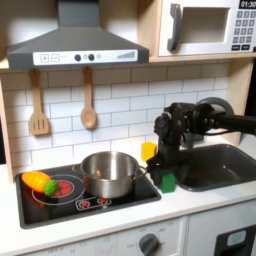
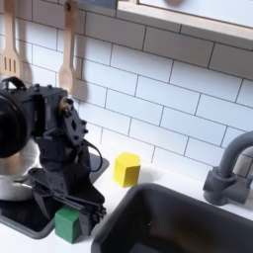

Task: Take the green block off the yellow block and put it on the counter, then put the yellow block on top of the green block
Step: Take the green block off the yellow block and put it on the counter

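Note:
The green block point(image 1: 168, 182) point(image 2: 67, 224) rests on the off-white counter point(image 1: 190, 200), at the stovetop's right front corner in both exterior views. The yellow block point(image 1: 148, 150) point(image 2: 126, 168) stands alone on the counter near the tiled wall, behind the green one and apart from it. My black gripper point(image 1: 164, 172) point(image 2: 83, 201) points down, with its fingertips down beside the green block. The fingers are dark and merge with the arm, so I cannot tell whether they grip the block or stand clear of it.
A steel pot point(image 1: 108, 172) sits on the black stovetop point(image 1: 60, 200), with a rounded yellow-green-orange toy food point(image 1: 38, 181) to its left in the first exterior view. The dark sink point(image 1: 215, 165) point(image 2: 188, 222) and its faucet point(image 2: 229, 173) lie right of the blocks. Wooden utensils point(image 1: 88, 110) hang on the wall.

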### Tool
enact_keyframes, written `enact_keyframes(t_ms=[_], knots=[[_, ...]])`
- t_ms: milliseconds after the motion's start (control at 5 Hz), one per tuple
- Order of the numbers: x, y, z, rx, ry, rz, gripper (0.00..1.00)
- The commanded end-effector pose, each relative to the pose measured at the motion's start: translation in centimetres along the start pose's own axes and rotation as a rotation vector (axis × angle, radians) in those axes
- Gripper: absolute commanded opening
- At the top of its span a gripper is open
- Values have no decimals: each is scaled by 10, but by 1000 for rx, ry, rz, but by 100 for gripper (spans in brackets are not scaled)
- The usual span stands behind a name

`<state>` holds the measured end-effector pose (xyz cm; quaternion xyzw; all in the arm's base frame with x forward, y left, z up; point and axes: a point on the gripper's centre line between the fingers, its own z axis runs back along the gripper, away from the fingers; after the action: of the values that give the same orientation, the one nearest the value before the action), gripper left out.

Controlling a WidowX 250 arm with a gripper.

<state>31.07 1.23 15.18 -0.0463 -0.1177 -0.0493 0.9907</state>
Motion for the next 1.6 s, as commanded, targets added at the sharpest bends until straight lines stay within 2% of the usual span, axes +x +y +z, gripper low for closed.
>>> enact_keyframes(t_ms=[0,200,400,600,800,1200,1400], knots=[[0,0,0,0,-1,0,100],[9,0,9,-30,-21,23,100],[18,2,15,-33,-38,24,100],[22,9,16,-32,-43,43,100],[31,8,14,-50,-48,65,100],[49,-2,3,-92,-41,61,100],[58,-6,0,-97,-49,55,100]])
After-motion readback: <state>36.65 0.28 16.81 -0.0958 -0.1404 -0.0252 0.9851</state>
